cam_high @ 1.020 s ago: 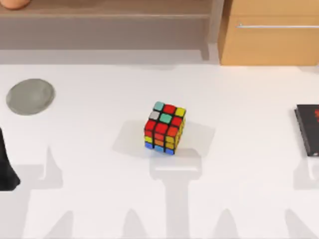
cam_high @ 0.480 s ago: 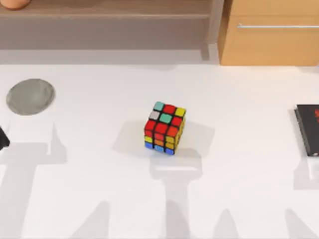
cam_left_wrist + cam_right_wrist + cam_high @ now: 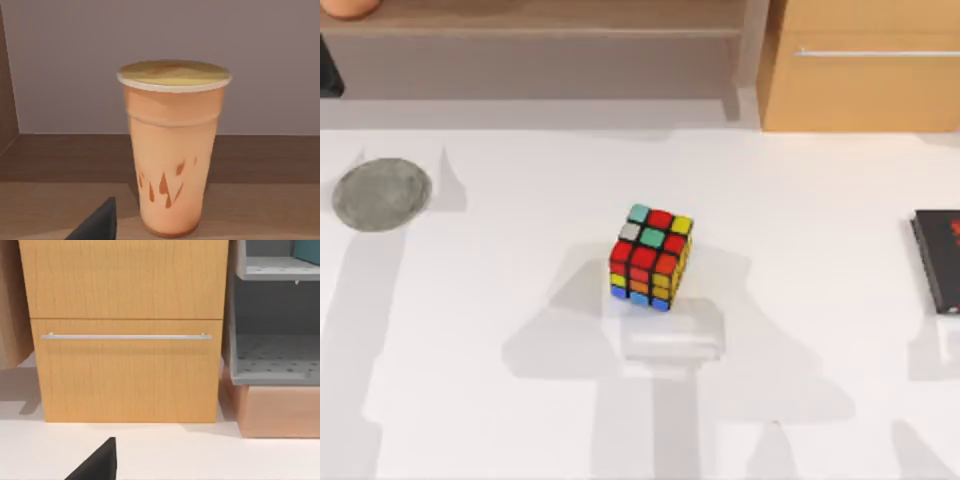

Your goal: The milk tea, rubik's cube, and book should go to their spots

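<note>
Rubik's cube sits between grey disc and black book.

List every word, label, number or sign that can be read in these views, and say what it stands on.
None: no text can be read.
Black book at the table's right edge: a red mark on its cover, too blurred to read.
Milk tea on the wooden shelf: small dark marks on its side, shapes rather than letters.
Rubik's cube: plain coloured stickers.
Wooden drawer front: a bare metal handle.

Top view overlooks the table; wrist views face shelf and drawers.
</note>
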Controlling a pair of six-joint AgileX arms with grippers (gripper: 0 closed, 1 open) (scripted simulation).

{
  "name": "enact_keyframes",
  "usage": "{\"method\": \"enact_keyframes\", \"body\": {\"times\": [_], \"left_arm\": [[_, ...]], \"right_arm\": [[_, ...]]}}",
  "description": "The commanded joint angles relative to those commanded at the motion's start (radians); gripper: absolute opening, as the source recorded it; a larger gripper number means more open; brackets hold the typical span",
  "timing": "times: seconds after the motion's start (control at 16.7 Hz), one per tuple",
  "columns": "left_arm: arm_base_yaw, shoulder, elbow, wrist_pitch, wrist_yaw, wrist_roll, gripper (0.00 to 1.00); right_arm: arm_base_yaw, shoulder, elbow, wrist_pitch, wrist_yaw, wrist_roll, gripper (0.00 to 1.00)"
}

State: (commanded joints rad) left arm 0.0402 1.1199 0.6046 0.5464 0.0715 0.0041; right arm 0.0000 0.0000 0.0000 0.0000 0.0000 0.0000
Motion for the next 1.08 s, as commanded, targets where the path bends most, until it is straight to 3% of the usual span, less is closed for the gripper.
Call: {"method": "enact_keyframes", "body": {"times": [0.48,1.08], "left_arm": [[0.021,0.599,0.299,0.270,0.034,0.001,1.00],[0.020,0.691,0.353,0.304,0.035,0.001,1.00]], "right_arm": [[0.000,0.000,0.000,0.000,0.000,0.000,1.00],[0.000,0.000,0.000,0.000,0.000,0.000,1.00]]}}
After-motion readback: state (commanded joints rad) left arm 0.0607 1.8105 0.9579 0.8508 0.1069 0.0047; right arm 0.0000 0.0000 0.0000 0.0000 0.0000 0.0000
